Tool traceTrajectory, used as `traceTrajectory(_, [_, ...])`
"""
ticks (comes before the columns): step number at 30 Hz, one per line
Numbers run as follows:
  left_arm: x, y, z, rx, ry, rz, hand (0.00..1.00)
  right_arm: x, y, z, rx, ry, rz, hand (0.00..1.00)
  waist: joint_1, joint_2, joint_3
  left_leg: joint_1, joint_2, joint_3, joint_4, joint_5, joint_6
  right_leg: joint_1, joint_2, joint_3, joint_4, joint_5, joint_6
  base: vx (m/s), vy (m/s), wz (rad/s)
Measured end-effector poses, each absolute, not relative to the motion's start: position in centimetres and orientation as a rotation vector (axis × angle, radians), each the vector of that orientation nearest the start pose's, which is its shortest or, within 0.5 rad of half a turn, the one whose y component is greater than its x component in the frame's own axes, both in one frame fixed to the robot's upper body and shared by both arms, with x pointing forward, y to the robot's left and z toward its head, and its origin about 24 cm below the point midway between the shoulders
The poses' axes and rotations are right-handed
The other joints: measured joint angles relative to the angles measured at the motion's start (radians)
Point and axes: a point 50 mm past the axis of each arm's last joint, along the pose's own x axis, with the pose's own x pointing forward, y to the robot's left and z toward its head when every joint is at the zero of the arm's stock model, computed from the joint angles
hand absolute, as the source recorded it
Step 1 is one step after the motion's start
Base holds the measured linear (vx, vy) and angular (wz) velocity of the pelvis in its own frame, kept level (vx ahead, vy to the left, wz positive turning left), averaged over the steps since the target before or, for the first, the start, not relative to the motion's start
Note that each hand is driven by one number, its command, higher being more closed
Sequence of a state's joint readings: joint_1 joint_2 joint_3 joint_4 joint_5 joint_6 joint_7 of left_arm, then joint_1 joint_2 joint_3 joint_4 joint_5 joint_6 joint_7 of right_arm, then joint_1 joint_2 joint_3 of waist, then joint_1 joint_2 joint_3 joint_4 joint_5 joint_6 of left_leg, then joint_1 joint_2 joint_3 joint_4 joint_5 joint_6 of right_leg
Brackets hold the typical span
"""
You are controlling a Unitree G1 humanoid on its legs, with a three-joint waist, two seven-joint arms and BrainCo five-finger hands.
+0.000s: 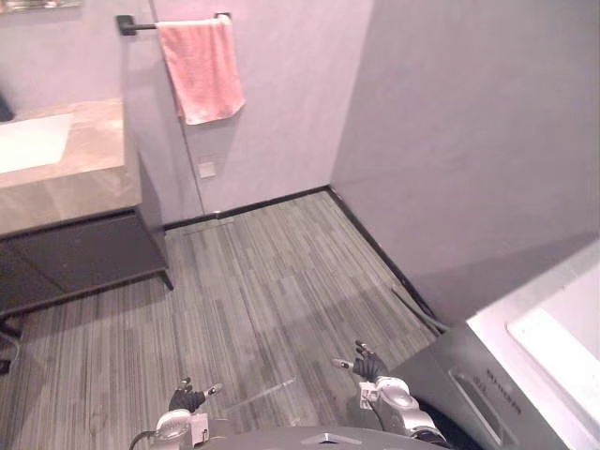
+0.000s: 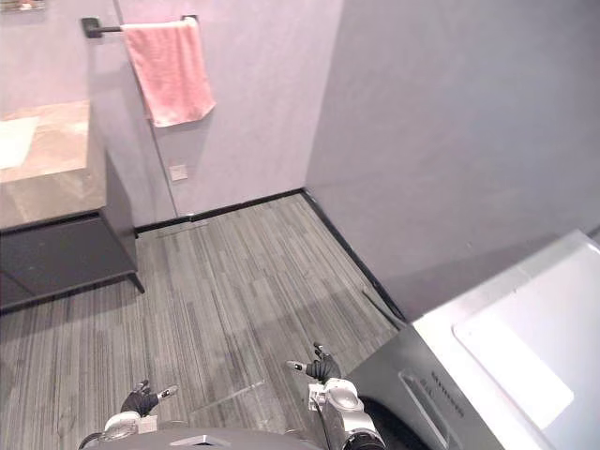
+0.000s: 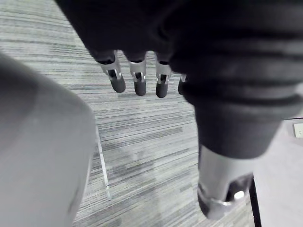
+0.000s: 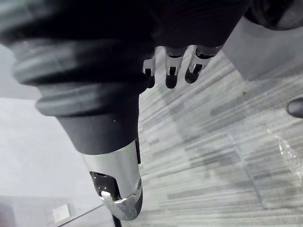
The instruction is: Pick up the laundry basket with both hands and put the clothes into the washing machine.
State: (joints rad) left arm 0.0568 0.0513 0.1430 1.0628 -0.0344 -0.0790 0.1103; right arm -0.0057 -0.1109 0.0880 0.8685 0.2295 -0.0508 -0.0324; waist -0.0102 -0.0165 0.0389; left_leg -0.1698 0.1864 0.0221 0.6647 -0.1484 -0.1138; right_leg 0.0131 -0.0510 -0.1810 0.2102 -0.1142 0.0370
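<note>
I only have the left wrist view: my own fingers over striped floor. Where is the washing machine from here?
Observer: The washing machine stands at the robot's right, in the lower right corner of the eye views, grey front and white top.
Operator: Is my right hand carrying anything?
Observer: No. The right hand is open and holds nothing, hanging above the floor just left of the machine.
Operator: What is ahead of me?
Observer: At the far left stands a dark vanity, and beside it a pink towel hangs from a rail on the wall.
</note>
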Motion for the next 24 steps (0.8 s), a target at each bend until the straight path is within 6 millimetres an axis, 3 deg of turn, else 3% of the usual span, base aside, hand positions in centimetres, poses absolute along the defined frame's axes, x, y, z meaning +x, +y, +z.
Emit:
traceTrajectory(1, [10.6,19.2,-15.8,0.0,1.039,0.283,0.0,16.7,-18.4,-12.9,0.059,0.825,-0.123,0.0,0.001,-0.002,0.016,-0.001,-0.036,0.003,0.003,-0.036,-0.026,0.007,-0.003,-0.016,-0.002,-0.001,-0.002,-0.03,-0.097,0.68])
traceTrajectory(2, [10.2,19.0,-16.0,0.001,1.06,0.276,0.0,16.6,-19.2,-12.9,0.058,0.824,-0.15,0.0,-0.007,0.027,0.024,0.031,-0.078,0.057,-0.1,-0.031,0.008,0.012,0.002,-0.038,0.009,-0.001,-0.002,-0.04,-0.068,0.79])
traceTrajectory(3, [9.9,19.2,-16.1,0.01,1.07,0.275,0.0,16.2,-19.3,-13.0,0.066,0.835,-0.16,0.0,-0.015,0.03,0.021,0.053,-0.07,0.08,-0.167,-0.032,0.011,0.012,0.007,-0.035,0.012,-0.002,-0.003,-0.04,-0.059,1.03])
traceTrajectory(4, [9.4,19.3,-16.2,0.017,1.088,0.274,0.0,15.5,-19.4,-13.3,0.077,0.85,-0.173,0.0,-0.019,0.03,0.019,0.114,-0.093,0.08,-0.335,-0.026,0.023,-0.001,0.013,0.016,0.013,-0.001,-0.002,-0.04,-0.013,0.86])
traceTrajectory(5, [9.2,19.2,-16.3,0.027,1.098,0.268,0.0,15.2,-19.4,-13.4,0.081,0.859,-0.176,0.0,-0.022,0.039,0.014,0.156,-0.097,0.065,-0.46,-0.023,0.054,-0.019,0.022,0.043,0.008,-0.003,0.0,-0.06,0.004,0.78])
traceTrajectory(6, [9.1,19.8,-16.3,0.013,1.099,0.301,0.0,15.2,-18.7,-13.6,0.102,0.867,-0.169,0.0,-0.011,0.023,0.017,0.178,-0.119,0.05,-0.551,0.042,0.072,-0.026,0.014,0.068,-0.007,0.003,0.004,-0.07,0.034,0.45])
traceTrajectory(8, [9.0,20.3,-16.2,0.012,1.099,0.32,0.0,15.1,-17.4,-13.8,0.131,0.875,-0.15,0.0,-0.014,0.007,0.022,0.195,-0.128,0.033,-0.618,0.102,0.06,-0.025,0.013,0.083,-0.022,0.009,0.002,-0.13,-0.003,0.26])
traceTrajectory(13, [8.6,20.1,-16.4,0.02,1.121,0.31,0.0,14.2,-16.5,-14.3,0.123,0.916,-0.113,0.0,-0.026,-0.003,0.011,0.247,-0.136,0.033,-0.734,0.169,0.056,-0.028,0.011,0.115,-0.023,-0.005,0.008,-0.15,-0.001,0.01])
traceTrajectory(14, [8.7,19.8,-16.4,0.019,1.121,0.296,0.0,14.2,-16.7,-14.3,0.118,0.916,-0.113,0.0,-0.028,0.005,0.005,0.243,-0.137,0.031,-0.749,0.182,0.058,-0.039,0.019,0.141,-0.023,-0.005,0.009,-0.11,0.009,-0.11])
traceTrajectory(19, [9.4,19.2,-16.3,0.06,1.107,0.23,0.0,14.0,-17.1,-14.4,0.099,0.927,-0.116,0.0,-0.044,-0.003,0.01,0.232,-0.162,0.0,-0.75,0.186,0.062,-0.052,0.013,0.175,-0.03,-0.006,0.018,-0.05,0.039,-0.02])
traceTrajectory(22, [9.8,19.0,-16.3,0.085,1.095,0.198,0.0,14.0,-17.2,-14.4,0.099,0.927,-0.123,0.0,-0.051,-0.013,0.014,0.224,-0.197,-0.025,-0.749,0.191,0.082,-0.073,-0.016,0.176,0.015,-0.022,0.049,0.03,0.065,0.14])
traceTrajectory(23, [9.7,19.0,-16.3,0.088,1.096,0.193,0.0,13.9,-17.1,-14.5,0.101,0.93,-0.123,0.0,-0.051,-0.03,0.023,0.224,-0.212,-0.031,-0.75,0.191,0.088,-0.083,-0.03,0.176,0.047,-0.03,0.075,0.07,0.065,0.25])
traceTrajectory(24, [9.7,19.0,-16.3,0.09,1.097,0.19,0.0,13.9,-17.1,-14.5,0.104,0.93,-0.125,0.0,-0.051,-0.025,0.023,0.227,-0.222,-0.038,-0.749,0.194,0.097,-0.083,-0.038,0.18,0.064,-0.032,0.083,0.07,0.047,0.24])
